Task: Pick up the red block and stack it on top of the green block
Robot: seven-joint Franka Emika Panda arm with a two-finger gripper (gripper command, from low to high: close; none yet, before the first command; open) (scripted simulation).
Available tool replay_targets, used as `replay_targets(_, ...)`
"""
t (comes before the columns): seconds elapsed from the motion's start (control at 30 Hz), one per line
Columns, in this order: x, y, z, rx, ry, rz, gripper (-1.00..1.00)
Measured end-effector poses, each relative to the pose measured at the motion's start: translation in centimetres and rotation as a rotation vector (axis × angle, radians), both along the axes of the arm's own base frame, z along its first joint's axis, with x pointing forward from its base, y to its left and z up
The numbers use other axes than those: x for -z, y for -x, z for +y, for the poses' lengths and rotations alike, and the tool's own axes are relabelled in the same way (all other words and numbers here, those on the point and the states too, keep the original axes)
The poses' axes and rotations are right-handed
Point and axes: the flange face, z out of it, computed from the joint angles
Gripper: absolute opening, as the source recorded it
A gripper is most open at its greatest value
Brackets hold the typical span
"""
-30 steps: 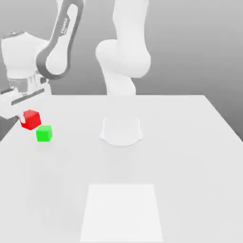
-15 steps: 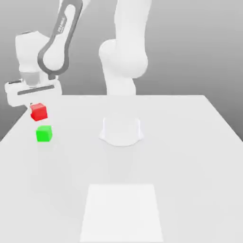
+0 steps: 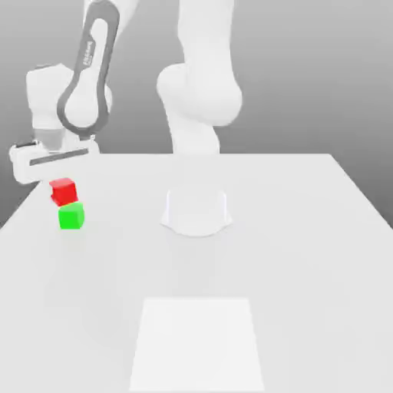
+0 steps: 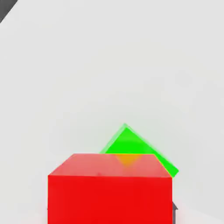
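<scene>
We are seeing red block (image 3: 63,190) sitting atop green block (image 3: 71,216) | desk (image 3: 292,246) | pincer (image 3: 54,173) above; grip: cannot tell

White table (image 3: 307,253), paler square patch (image 3: 197,344) on it, grey backdrop (image 3: 322,69)

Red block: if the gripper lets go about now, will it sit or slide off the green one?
The red block looks rigid and flat-faced, so it shouldn't roll. Its faces look glossy, so perhaps slippery. It seems offset from the green block, toward the exterior view's left, and rotated against it in the hand view; it might tip.
</scene>
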Motion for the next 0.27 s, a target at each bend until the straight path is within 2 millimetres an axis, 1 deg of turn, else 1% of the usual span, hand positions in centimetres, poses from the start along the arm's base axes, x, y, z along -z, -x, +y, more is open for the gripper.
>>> replay_targets(0.27, 1.7, 0.2, 0.3, -0.002, -0.006, 0.017, -1.00)
